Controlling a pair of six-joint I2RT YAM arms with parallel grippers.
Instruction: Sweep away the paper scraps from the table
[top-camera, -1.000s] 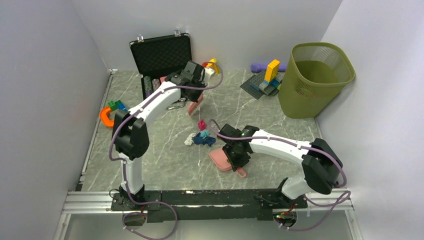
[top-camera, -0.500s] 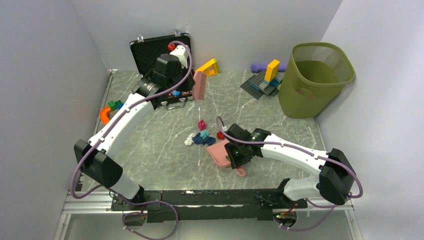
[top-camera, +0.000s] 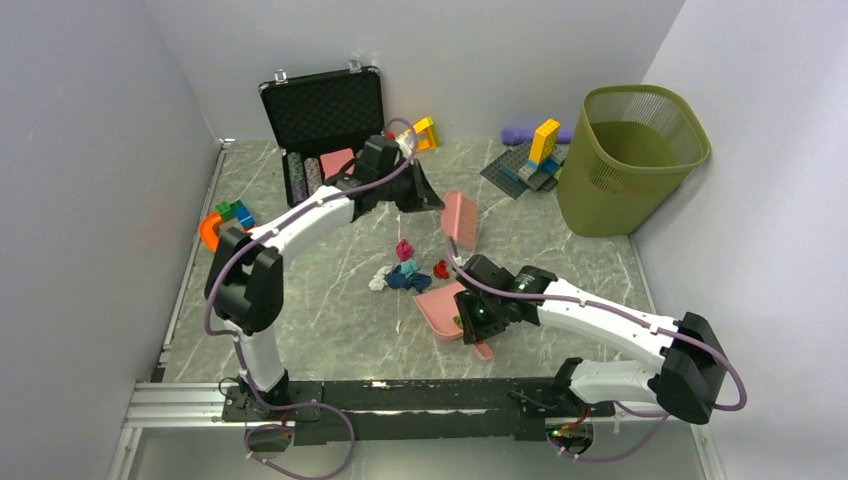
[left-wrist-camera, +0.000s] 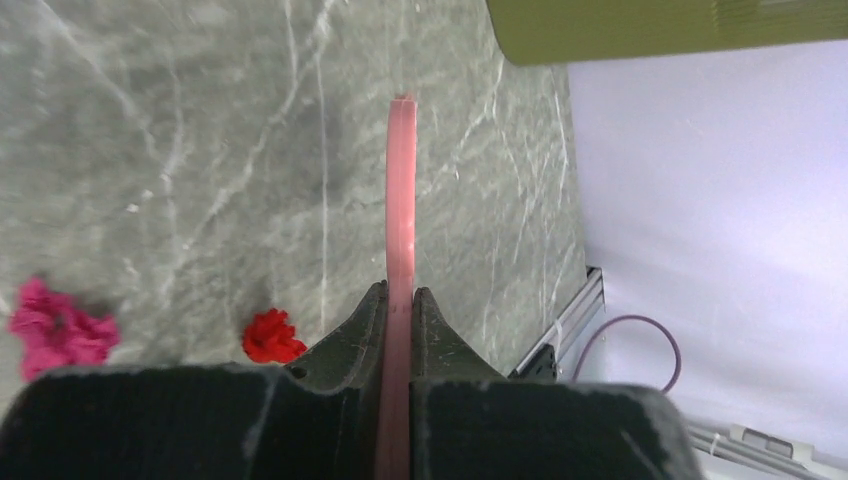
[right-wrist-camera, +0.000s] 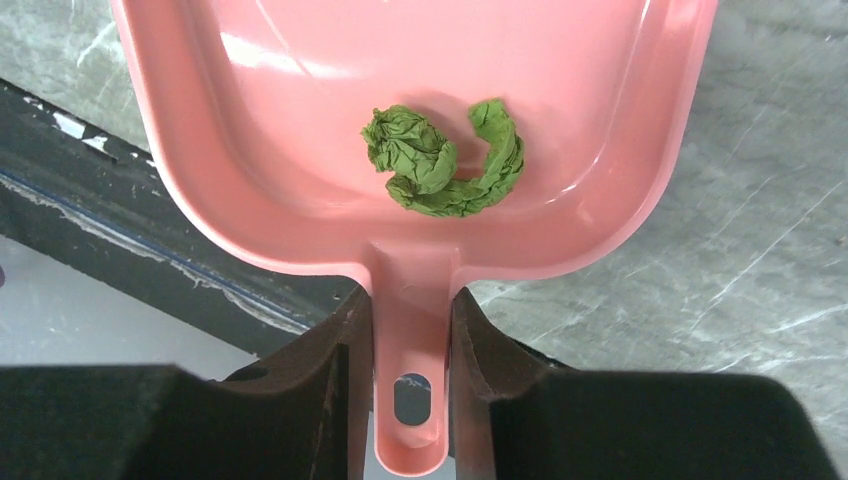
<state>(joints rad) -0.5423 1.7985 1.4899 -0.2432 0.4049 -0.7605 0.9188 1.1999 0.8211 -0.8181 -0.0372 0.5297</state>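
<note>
The left gripper is clamped on a pink brush, which the left wrist view shows edge-on as a thin strip pinched between the two fingers. From above, the brush hangs to the right of that wrist, behind the heap of litter. Whether its lower edge touches the table cannot be told. The paper scraps lie in a loose cluster near the middle of the table, white, teal and navy pieces bunched together. A magenta scrap sits just behind them and a red scrap just to their right, close to the front lip of a pink dustpan. The right gripper is closed tight around the dustpan's handle, and the pan sits right beside the cluster on its near right side. A green wad lies inside the pan. A green wastebasket stands in the far right corner, well apart from the scraps, and a black case leans with its lid up against the back wall.
</note>
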